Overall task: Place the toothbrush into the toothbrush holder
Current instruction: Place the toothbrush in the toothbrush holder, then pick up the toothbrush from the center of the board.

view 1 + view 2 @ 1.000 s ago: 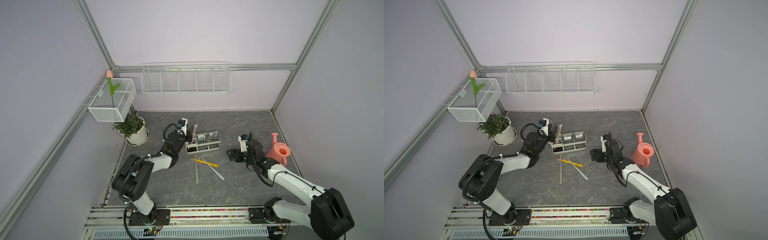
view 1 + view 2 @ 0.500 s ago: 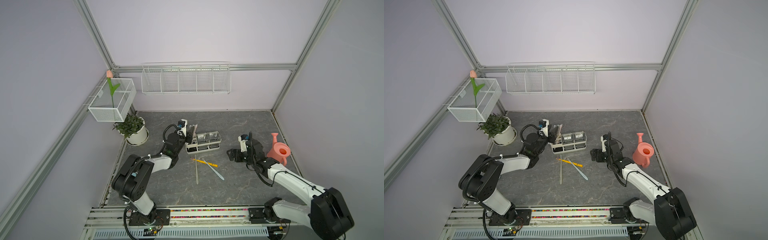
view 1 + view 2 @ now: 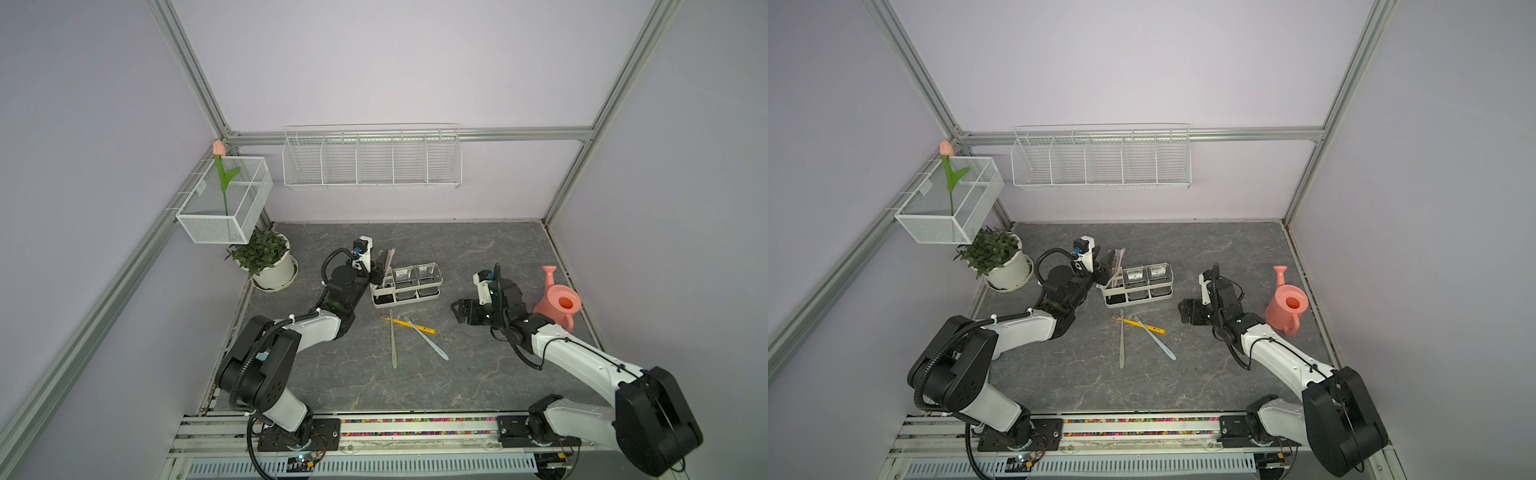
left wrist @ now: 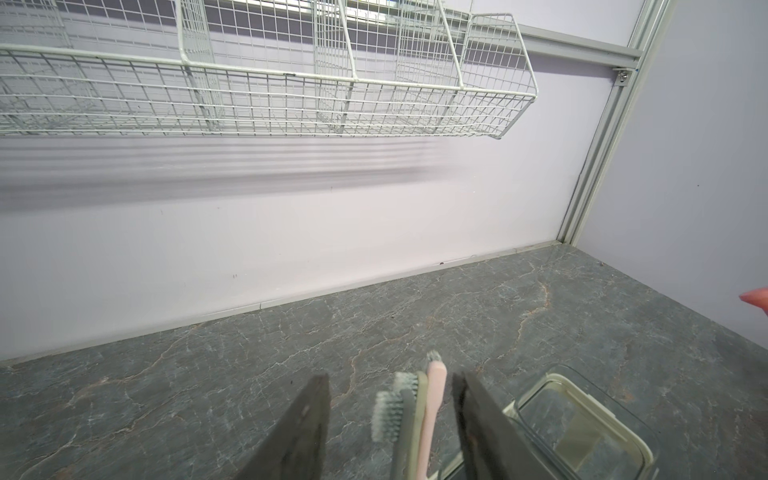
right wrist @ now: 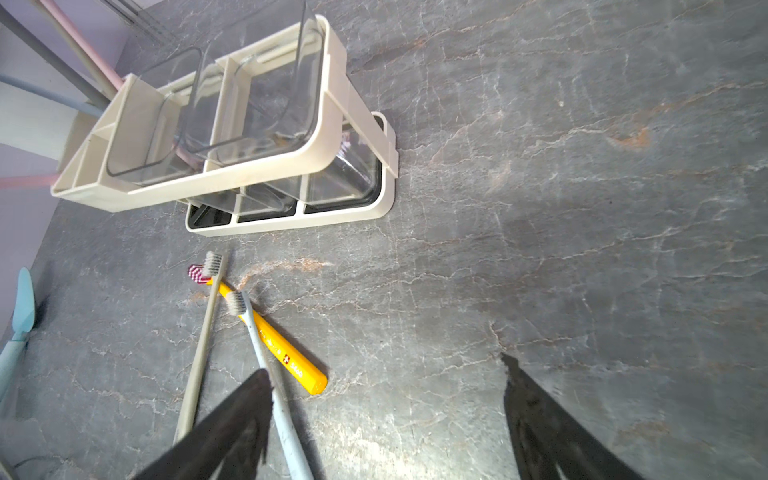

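Three standing toothbrushes (image 4: pixel 435 390), pink, cream and grey, lean in the cream end bin of the toothbrush holder (image 3: pixel 406 302). The left tool (image 4: pixel 390 376) brackets their heads, its jaws spread with a clear gap on one side, pinching nothing. Three loose toothbrushes (image 3: pixel 411 325) lie crossed on the surface (image 3: pixel 457 249) just in front of the holder. The right tool (image 5: pixel 385 365) hovers near them, jaws wide and empty. This looks like the release step. Next, the left tool should draw away without snagging the upright handles.
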You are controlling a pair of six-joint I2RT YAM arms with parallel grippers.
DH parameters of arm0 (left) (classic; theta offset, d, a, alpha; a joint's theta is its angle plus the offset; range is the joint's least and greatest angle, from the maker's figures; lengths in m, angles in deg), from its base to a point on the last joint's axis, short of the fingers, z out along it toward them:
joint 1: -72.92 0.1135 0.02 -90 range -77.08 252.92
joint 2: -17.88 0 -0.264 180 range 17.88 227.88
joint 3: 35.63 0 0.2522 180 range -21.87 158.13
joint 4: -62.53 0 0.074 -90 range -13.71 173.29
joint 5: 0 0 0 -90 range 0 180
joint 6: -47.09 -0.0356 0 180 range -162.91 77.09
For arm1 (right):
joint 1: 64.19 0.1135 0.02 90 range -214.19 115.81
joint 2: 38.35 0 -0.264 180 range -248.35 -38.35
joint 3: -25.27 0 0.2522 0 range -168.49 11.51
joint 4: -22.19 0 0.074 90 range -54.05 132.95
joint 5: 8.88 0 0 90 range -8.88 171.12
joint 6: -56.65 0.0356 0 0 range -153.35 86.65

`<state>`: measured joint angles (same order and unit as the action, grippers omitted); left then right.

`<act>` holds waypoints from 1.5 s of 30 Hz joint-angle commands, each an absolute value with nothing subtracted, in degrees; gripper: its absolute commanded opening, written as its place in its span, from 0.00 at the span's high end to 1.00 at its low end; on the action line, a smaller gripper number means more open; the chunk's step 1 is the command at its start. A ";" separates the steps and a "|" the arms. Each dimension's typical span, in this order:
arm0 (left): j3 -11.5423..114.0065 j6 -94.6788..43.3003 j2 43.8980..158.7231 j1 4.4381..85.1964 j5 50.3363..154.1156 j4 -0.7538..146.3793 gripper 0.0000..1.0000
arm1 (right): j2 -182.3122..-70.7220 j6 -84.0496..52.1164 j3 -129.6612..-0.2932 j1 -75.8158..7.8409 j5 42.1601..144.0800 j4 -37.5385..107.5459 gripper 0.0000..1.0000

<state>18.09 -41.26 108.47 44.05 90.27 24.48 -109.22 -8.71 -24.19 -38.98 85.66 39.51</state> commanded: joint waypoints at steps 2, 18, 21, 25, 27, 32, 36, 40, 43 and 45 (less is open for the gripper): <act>20.68 -42.10 106.30 44.45 90.46 25.28 0.48 | -111.48 -10.00 -26.23 -39.26 89.99 37.90 0.10; 27.96 -27.10 78.68 44.43 78.09 66.89 0.46 | -121.72 -21.11 -35.25 -28.59 90.48 47.93 0.18; 23.18 -25.89 73.31 44.44 78.69 69.09 0.45 | -121.47 -19.46 -34.82 -28.23 92.59 47.49 0.19; 18.55 -20.24 67.22 44.44 77.93 77.59 0.45 | -120.59 -19.07 -35.48 -27.08 92.72 50.53 0.19; 15.32 -19.09 64.75 44.41 81.00 78.71 0.45 | -119.55 -18.66 -35.45 -26.27 92.27 51.93 0.19; 6.50 -20.26 59.32 44.36 83.68 75.58 0.45 | -116.53 -15.69 -31.51 -25.68 91.07 49.84 0.18; 1.53 -22.73 56.05 44.34 82.99 72.87 0.45 | -116.51 -13.68 -29.73 -25.21 89.61 50.65 0.19; 0.31 -22.49 54.13 44.40 81.39 74.46 0.45 | -116.33 -11.53 -27.91 -24.00 88.32 49.23 0.19; -1.02 -22.51 53.41 44.36 81.55 73.47 0.45 | -116.52 -11.03 -27.77 -22.64 86.68 49.39 0.19; -1.15 -22.52 53.21 44.35 82.01 73.48 0.45 | -116.80 -11.03 -27.95 -21.87 85.85 49.74 0.19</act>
<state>-0.16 -22.42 53.85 44.05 82.34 74.45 -117.05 -12.29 -28.43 -22.96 87.89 50.09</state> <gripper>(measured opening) 0.553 0.810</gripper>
